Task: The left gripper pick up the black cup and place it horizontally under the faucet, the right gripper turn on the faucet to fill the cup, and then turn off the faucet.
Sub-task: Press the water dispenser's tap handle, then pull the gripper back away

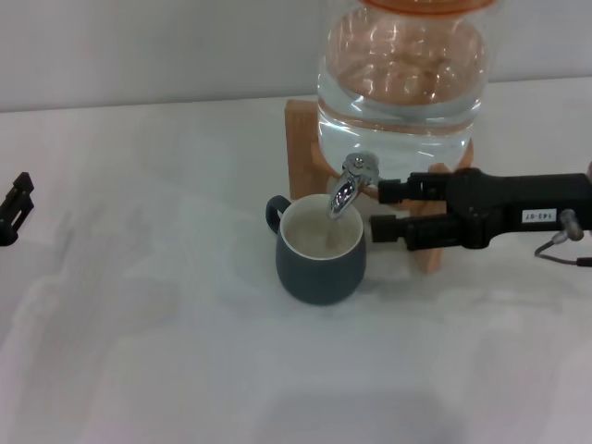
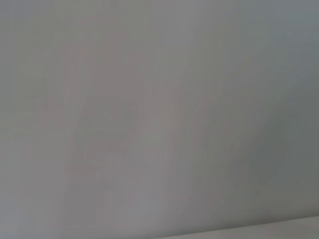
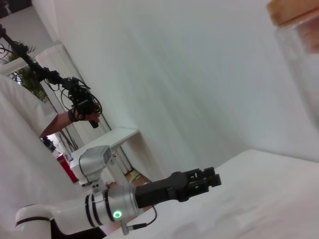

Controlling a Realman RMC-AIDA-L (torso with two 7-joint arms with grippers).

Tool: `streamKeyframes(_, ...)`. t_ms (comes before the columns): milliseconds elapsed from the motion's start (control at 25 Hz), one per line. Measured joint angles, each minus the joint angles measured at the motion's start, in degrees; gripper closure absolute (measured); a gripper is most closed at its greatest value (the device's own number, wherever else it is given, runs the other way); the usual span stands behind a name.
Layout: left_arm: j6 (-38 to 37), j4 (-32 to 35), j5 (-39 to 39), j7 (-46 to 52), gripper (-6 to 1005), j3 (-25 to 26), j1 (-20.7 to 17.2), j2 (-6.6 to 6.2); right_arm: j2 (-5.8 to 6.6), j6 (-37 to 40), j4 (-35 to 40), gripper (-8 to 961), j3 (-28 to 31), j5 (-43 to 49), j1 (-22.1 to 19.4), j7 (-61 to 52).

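The black cup (image 1: pixel 319 268) stands upright on the white table, its cream inside open directly below the chrome faucet (image 1: pixel 351 180); its loop handle points to the back left. My right gripper (image 1: pixel 381 208) reaches in from the right, open, with its upper finger close to the faucet's lever and the lower one beside the cup's rim. My left gripper (image 1: pixel 17 208) is parked at the far left edge, well away from the cup, and it shows again, on its silver arm with a green light, as the left gripper (image 3: pixel 202 181). The left wrist view shows only a blank pale surface.
The faucet sticks out of a large clear water jar (image 1: pixel 402 83) resting in a wooden stand (image 1: pixel 301 148) at the back of the table (image 1: pixel 166 351). A wall runs behind it.
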State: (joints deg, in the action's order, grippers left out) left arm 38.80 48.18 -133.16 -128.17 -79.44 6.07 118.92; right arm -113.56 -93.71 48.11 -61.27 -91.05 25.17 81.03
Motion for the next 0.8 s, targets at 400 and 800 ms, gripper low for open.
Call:
streamKeyframes(400,0.0,0.2,0.0,0.0,470,0.0,0.2,-0.09,0.46,0.5,0.0,112,1.0,0.1,0.0,0.4)
streamKeyframes(800,-1.2,-0.4,0.0,0.0,470,0.7,1.2,-0.18,0.72,-5.9,0.6,112,3.3,-0.4,0.7,-0.1)
